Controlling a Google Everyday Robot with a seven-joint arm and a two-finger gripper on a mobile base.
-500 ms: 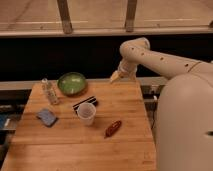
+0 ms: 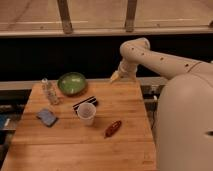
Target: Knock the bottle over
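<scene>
The bottle (image 2: pixel 49 91) is small, slim and clear with a ribbed body and pale cap. It stands upright near the back left of the wooden table (image 2: pixel 125 150), just left of a green bowl (image 2: pixel 72 83). My gripper (image 2: pixel 115 76) hangs at the end of the white arm over the table's back edge, right of the bowl and well to the right of the bottle. It touches nothing.
A translucent white cup (image 2: pixel 86 113) stands mid-table with a black flat packet (image 2: pixel 85 104) behind it. A blue sponge (image 2: pixel 47 117) lies at the left, a brown-red snack item (image 2: pixel 113 128) to the right of the cup. The robot's white body (image 2: pixel 185 125) fills the right side.
</scene>
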